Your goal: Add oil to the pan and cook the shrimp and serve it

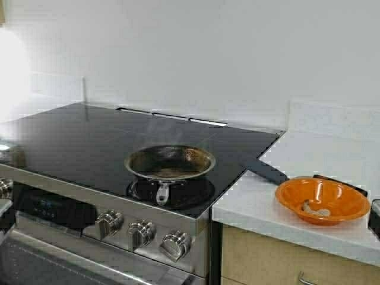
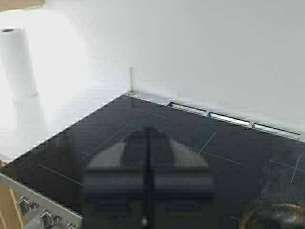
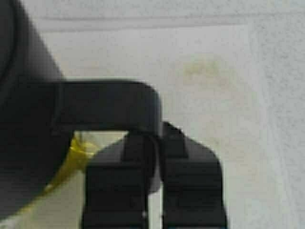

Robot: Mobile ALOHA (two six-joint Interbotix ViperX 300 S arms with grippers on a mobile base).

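High view: we see the pan on the stove, seemingly unoiled; shrimp at its 3 o'clock in the orange bowl. Right claw grips the oil dispenser handle; left claw closed, empty.

Pan on black stovetop; orange bowl on counter.

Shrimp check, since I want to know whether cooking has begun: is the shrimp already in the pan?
No: the high view shows the shrimp lying in the orange bowl on the counter, apart from the pan.
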